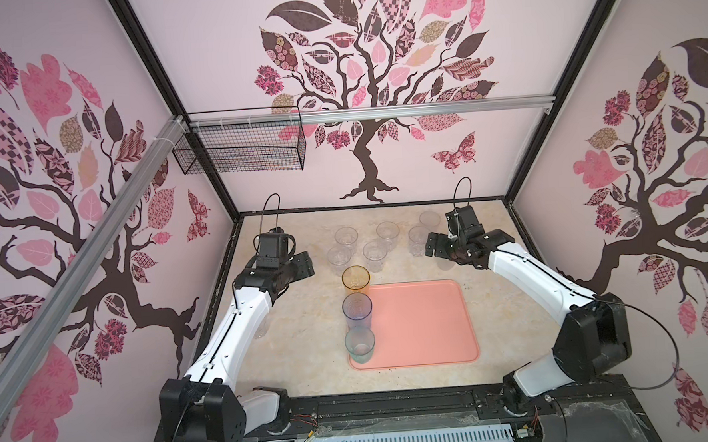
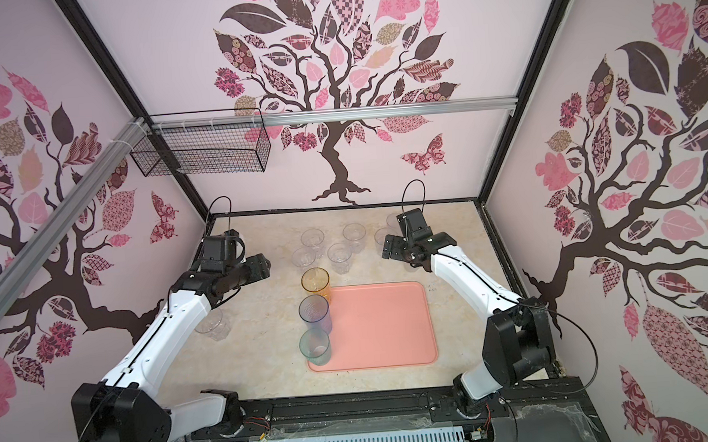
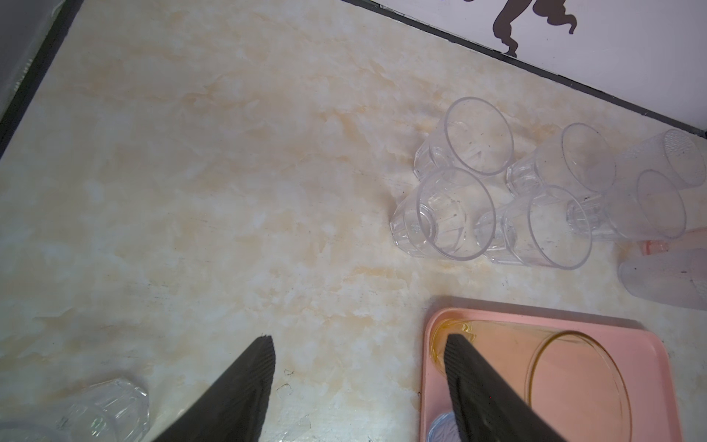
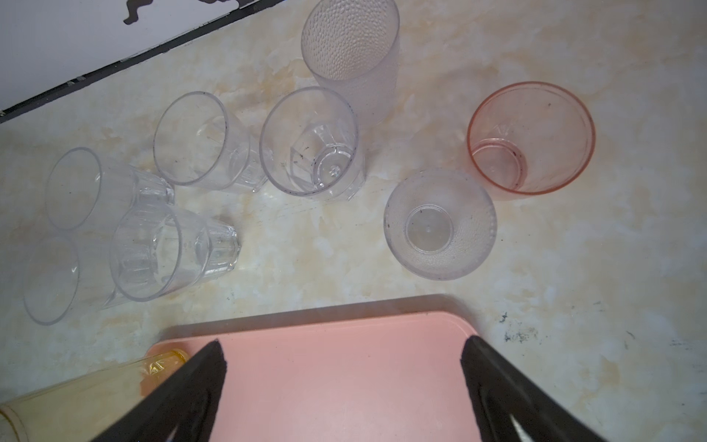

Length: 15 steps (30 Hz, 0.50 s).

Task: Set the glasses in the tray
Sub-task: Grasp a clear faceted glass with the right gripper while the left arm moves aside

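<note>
**Tinted trio on tray (image 1: pixel 424 322)**

Amber glass (image 1: pixel 355 278), blue-grey glass (image 1: pixel 357 309), teal glass (image 1: pixel 359 346) upright along its left rim; clear tumblers (image 1: pixel 374 252) beyond its far edge. Pinkish glass (image 4: pixel 531 137) plain from right wrist, hidden in top views. Left gripper (image 3: pixel 359 340), right gripper (image 4: pixel 344 344) spread wide, empty.

**Twelve glasses (image 4: pixel 310 141), one tray (image 1: pixel 424 322)**

We count six clear glasses (image 4: pixel 191 141), two frosted glasses (image 4: pixel 440 225), one pink glass (image 4: pixel 531 137), one amber glass (image 1: pixel 355 278), one blue-grey glass (image 1: pixel 357 309), one teal glass (image 1: pixel 359 344) and one basket (image 1: pixel 240 151).
</note>
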### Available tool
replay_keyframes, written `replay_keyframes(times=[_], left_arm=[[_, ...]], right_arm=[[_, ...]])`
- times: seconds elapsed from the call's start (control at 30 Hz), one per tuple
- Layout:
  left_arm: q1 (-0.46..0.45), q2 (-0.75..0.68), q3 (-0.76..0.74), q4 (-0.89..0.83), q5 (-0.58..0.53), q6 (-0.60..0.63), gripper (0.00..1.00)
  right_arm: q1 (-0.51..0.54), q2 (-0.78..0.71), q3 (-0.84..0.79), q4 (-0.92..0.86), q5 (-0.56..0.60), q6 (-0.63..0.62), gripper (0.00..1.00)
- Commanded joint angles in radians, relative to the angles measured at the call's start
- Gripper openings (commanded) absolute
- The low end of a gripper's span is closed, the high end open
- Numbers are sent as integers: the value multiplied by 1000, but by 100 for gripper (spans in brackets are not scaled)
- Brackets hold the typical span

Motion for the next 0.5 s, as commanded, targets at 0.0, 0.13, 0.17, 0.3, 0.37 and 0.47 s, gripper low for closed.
replay_keyframes(times=[0.0,0.13,0.17,0.3,0.37,0.47], left_arm=[[3,32,-10,78,59,-38,74],[3,60,-31,112,127,-57,72],[4,63,-40,120,130,-57,72],[3,89,-46,125,131,-62,72],[4,93,-39,108,132,-50,72],[2,99,-48,117,132,-51,73]], right_arm=[[-5,69,98,-25,12,13,98],[-3,182,210,-36,24,14,98],[-3,208,234,-38,35,11,98],[-3,336,358,-83,64,-13,99],[-3,394,416,-114,80,-27,100],[-1,468,483,-148,111,-42,100]])
